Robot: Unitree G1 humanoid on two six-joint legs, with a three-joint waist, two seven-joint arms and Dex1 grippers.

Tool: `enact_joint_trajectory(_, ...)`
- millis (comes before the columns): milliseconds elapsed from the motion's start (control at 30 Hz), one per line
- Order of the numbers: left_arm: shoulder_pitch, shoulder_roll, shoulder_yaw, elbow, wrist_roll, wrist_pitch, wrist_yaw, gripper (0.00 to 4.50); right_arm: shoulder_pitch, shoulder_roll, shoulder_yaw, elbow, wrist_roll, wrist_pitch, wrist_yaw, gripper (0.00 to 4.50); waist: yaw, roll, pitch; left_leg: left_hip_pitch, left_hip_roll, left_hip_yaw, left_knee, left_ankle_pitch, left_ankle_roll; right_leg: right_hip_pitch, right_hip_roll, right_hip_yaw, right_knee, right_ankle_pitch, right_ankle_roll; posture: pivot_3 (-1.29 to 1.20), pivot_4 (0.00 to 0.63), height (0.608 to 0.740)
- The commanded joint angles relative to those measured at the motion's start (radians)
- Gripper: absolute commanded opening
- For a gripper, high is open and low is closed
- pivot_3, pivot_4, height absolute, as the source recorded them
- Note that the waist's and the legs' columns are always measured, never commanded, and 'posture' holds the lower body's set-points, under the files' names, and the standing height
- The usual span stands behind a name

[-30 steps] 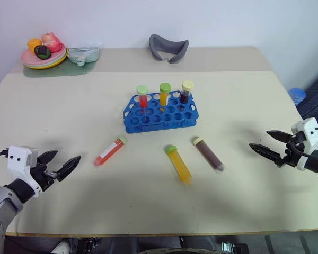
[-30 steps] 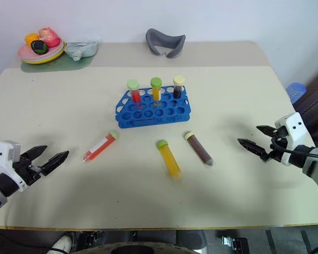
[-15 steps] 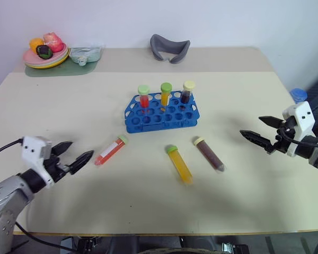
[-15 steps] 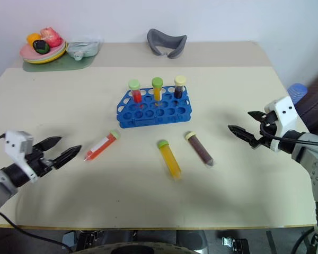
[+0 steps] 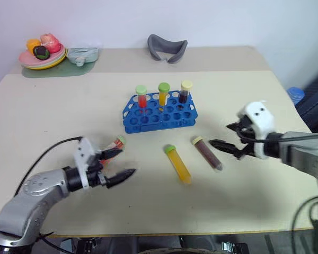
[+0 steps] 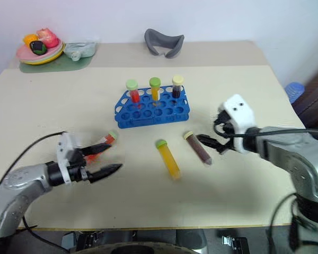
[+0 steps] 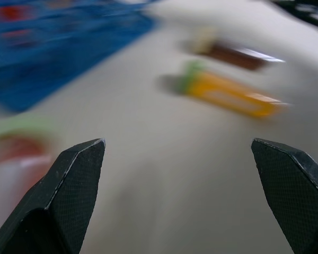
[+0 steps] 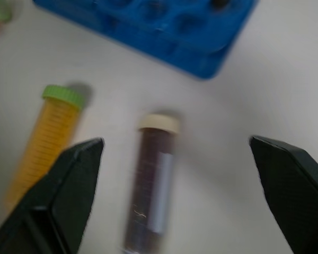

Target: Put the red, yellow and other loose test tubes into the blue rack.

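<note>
while both tools hang low over the near half of the bench (image 5: 265, 95), each has its two black fingers spread wide with nothing between them. the left tool (image 5: 116, 165) sits nearest the front edge, toward the front left corner, pointing across the bench toward the right; the red tube (image 5: 115, 143) with its green cap lies just beside it, partly hidden behind the upper finger, and whether they touch cannot be told. the left wrist view looks between that tool's fingertips (image 7: 79, 169) at the blurred yellow tube and the blue rack beyond.

a little farther in, near the middle of the bench, the yellow tube (image 5: 178, 164) with a green cap lies flat, cap toward the rack. just to its right lies the dark brown tube (image 5: 207, 154) with a cream cap, also flat and angled the same way. the right tool (image 5: 226, 141) comes in from the right edge, pointing left and downward, its tips just beside the brown tube's far end; the right wrist view has that tube lying between the spread fingers.

behind the loose tubes the blue rack (image 5: 159, 114) stands at the centre of the bench, holding three upright tubes (image 5: 164, 94) along its back row: red, orange and dark.

at the far edge rest a grey curved object (image 5: 167, 47) and, in the far left corner, a plate of toy food (image 5: 42, 51) on a green mat.
</note>
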Motion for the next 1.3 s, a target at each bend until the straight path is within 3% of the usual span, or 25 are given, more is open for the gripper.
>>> enact_joint_trajectory(33,-0.005,-0.002,-0.041,-0.046,0.011,-0.028,-0.010,4.50,-0.052,0.013,0.063,-0.005,0.059,0.050,-0.146,4.46,0.007,0.000,0.000,-0.001,0.000,0.000,0.000,0.000,0.000,-0.001,-0.001,0.000,0.000,0.000,0.000,0.00,0.150,0.740)
enact_joint_trajectory(200,-0.004,0.005,-0.086,-0.058,0.028,-0.051,-0.025,4.50,-0.116,0.014,0.114,0.105,0.225,0.050,-0.352,4.46,0.001,0.000,0.000,-0.006,0.000,0.000,0.001,0.000,0.000,-0.004,-0.001,-0.001,0.000,0.000,0.000,0.00,0.150,0.740)
enact_joint_trajectory(500,-0.003,-0.008,-0.109,-0.060,0.029,-0.067,-0.012,4.50,-0.219,-0.077,0.232,0.258,0.590,0.050,-0.663,4.46,-0.004,0.001,0.001,-0.006,0.000,0.000,0.001,0.000,0.000,-0.005,-0.001,-0.001,0.001,0.000,0.000,0.00,0.150,0.740)
enact_joint_trajectory(700,0.014,-0.027,-0.128,-0.057,0.021,-0.063,-0.001,4.50,-0.258,-0.060,0.321,0.369,0.775,0.050,-0.923,4.46,-0.002,0.001,0.000,-0.006,0.000,0.000,0.002,0.000,0.001,-0.005,-0.001,-0.001,0.001,0.000,0.000,0.00,0.150,0.740)
enact_joint_trajectory(967,0.023,-0.032,-0.133,-0.059,0.023,-0.065,0.006,4.50,-0.307,-0.187,0.535,0.412,1.156,-0.177,-1.250,4.46,-0.003,0.001,0.001,-0.011,0.000,-0.001,0.003,0.000,0.001,-0.010,-0.001,-0.001,0.003,0.000,0.000,0.00,0.150,0.740)
enact_joint_trajectory(1267,0.012,-0.037,-0.131,-0.048,0.023,-0.065,0.006,4.50,-0.332,-0.244,0.630,0.405,1.212,-0.302,-1.316,4.46,-0.002,0.001,0.001,-0.012,0.000,-0.001,0.003,0.000,0.001,-0.011,0.000,-0.001,0.003,0.000,0.000,0.00,0.150,0.740)
enact_joint_trajectory(1300,0.010,-0.037,-0.132,-0.047,0.024,-0.065,0.006,4.50,-0.331,-0.244,0.632,0.406,1.212,-0.309,-1.318,4.23,-0.002,0.001,0.001,-0.011,0.000,-0.001,0.003,0.000,0.001,-0.011,0.000,-0.001,0.003,0.000,0.000,0.00,0.150,0.740)
